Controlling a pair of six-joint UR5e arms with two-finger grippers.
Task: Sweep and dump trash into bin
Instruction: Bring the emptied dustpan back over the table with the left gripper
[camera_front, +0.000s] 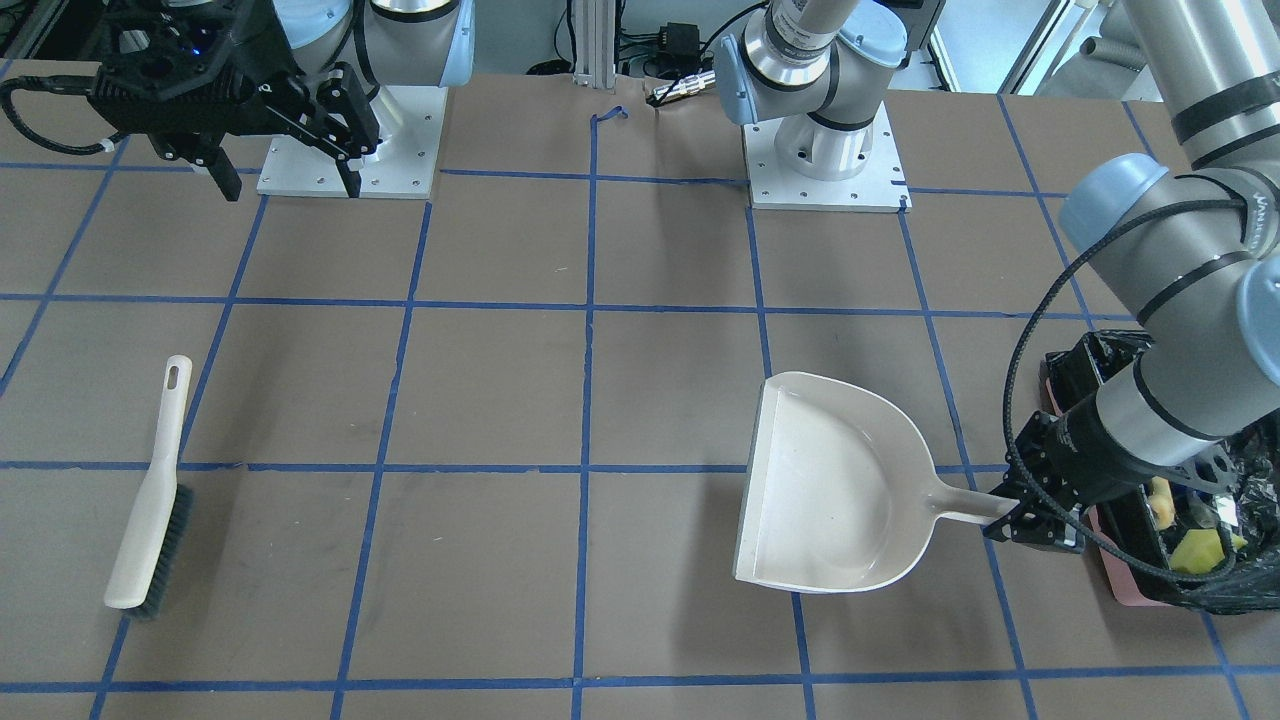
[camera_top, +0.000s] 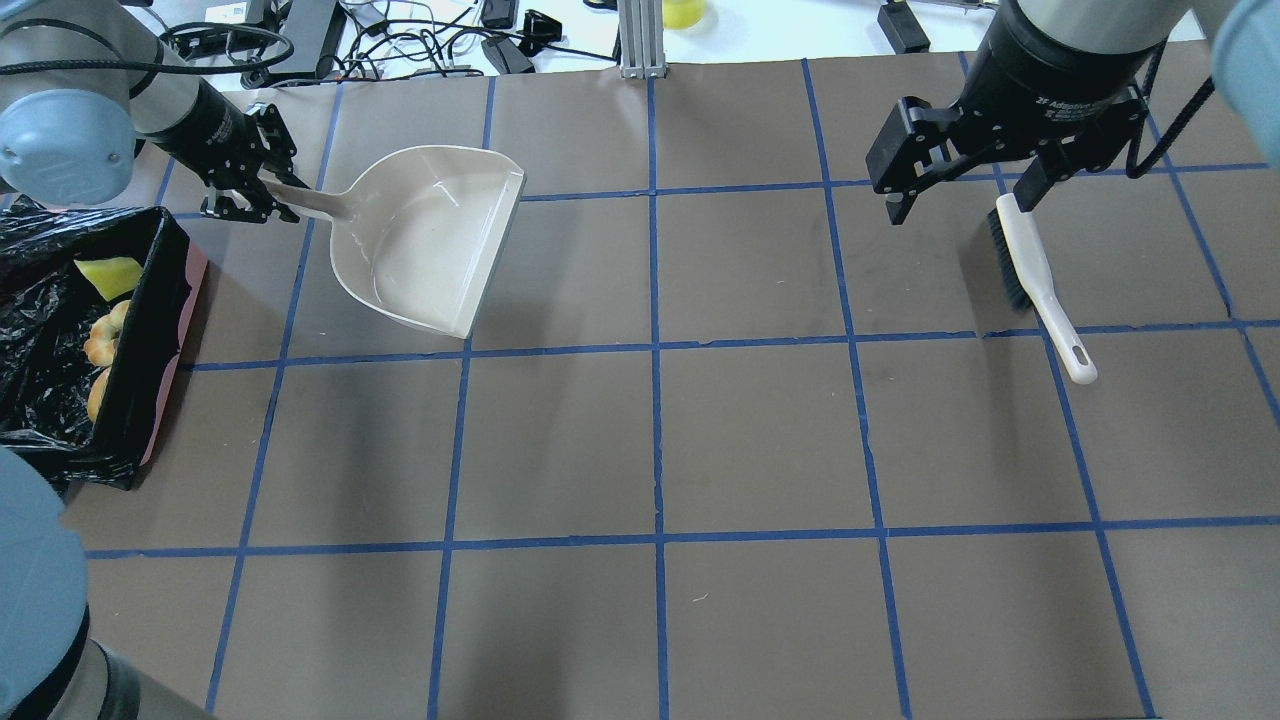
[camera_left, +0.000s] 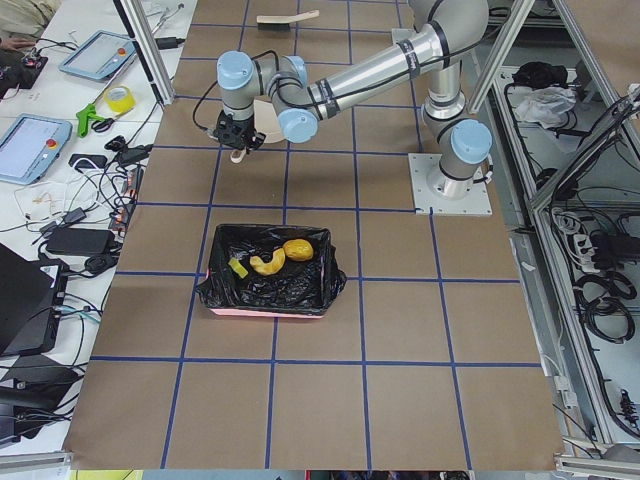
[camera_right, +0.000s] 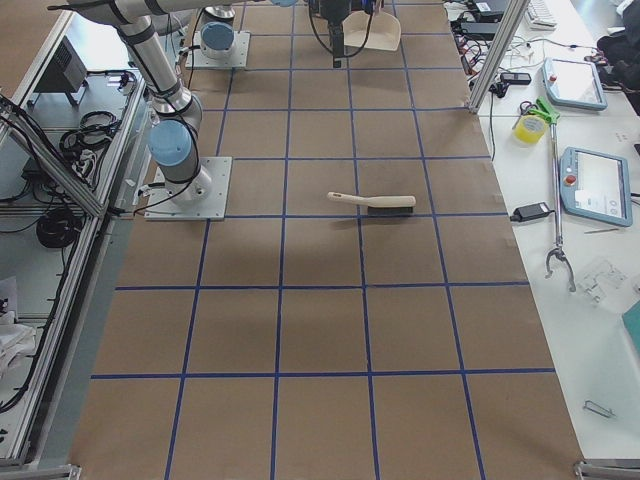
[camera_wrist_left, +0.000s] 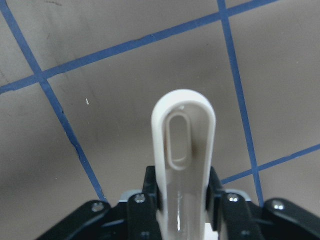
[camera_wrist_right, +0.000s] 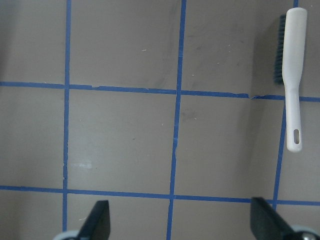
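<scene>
The bin (camera_top: 195, 290) is pink with a black bag liner and stands at the table's left end; it also shows in the exterior left view (camera_left: 265, 310). Inside lie the three trash pieces: a yellow-green wedge (camera_top: 110, 275), a cream ring piece (camera_top: 105, 335) and an orange-brown lump (camera_top: 97, 395). My left gripper (camera_top: 240, 180) is shut on the handle (camera_wrist_left: 184, 140) of the beige dustpan (camera_top: 430, 240), which is empty and hangs tilted above the table beside the bin. My right gripper (camera_top: 962, 195) is open and empty, held high above the brush (camera_top: 1035, 275).
The beige brush with dark bristles (camera_front: 150, 500) lies flat on the brown table on my right side, also seen in the right wrist view (camera_wrist_right: 291, 75). Blue tape lines grid the table. Both arm bases (camera_front: 825, 170) stand at the table's robot edge.
</scene>
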